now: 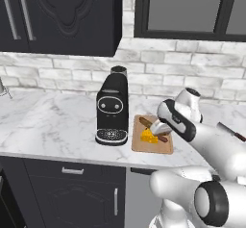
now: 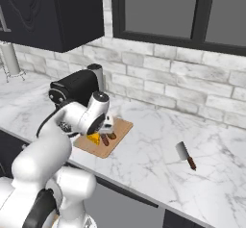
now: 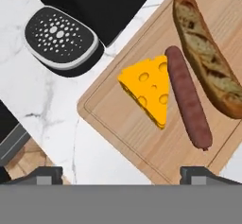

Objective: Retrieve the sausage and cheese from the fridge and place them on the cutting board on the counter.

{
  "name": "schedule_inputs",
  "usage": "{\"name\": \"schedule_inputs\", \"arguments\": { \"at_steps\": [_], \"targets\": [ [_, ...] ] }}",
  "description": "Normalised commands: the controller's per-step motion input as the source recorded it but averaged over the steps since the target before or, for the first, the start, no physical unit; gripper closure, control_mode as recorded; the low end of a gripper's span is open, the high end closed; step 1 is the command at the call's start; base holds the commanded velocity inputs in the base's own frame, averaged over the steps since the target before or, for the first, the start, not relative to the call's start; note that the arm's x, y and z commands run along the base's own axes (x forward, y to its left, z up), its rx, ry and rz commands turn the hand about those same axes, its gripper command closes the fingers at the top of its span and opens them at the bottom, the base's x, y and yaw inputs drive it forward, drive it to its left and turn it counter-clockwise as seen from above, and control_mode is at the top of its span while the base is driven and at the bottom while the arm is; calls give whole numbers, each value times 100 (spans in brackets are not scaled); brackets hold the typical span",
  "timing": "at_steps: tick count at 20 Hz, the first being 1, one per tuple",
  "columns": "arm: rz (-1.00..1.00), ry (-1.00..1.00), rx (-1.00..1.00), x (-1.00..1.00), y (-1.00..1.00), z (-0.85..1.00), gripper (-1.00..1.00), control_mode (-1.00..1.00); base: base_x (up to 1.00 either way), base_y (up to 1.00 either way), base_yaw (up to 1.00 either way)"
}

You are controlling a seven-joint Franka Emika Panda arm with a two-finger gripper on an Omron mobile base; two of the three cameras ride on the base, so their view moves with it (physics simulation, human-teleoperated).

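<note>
Hand view: cheese (image 3: 149,90) and sausage (image 3: 187,96) lie beyond the spread end effector (image 3: 123,175).

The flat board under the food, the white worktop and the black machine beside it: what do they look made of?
The flat rectangular light-brown cutting board looks like matte wood: grain lines, a groove round its edge. The white grey-veined counter looks like polished marble, though it could be an imitation. The black coffee machine seems glossy plastic; its perforated drip tray looks like metal, but that is unsure.
</note>
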Motion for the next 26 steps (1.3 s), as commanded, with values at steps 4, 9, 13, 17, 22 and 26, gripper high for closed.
{"name": "schedule_inputs", "arguments": {
  "at_steps": [4, 9, 13, 17, 22, 26],
  "targets": [
    [-19, -1, 0, -62, 0, 9, -100, -100, 0, 0, 0],
    [-18, -11, 4, -77, -3, 18, -100, -100, 0, 0, 0],
    [-13, -15, 13, -75, -12, 34, -100, -100, 0, 0, 0],
    [-2, -9, 14, -66, -15, 44, -100, -100, 0, 0, 0],
    [0, 0, 2, -41, -3, 43, -100, -100, 0, 0, 0],
    [0, -20, -2, -54, 0, 25, -100, -100, 0, 0, 0]
  ]
}}
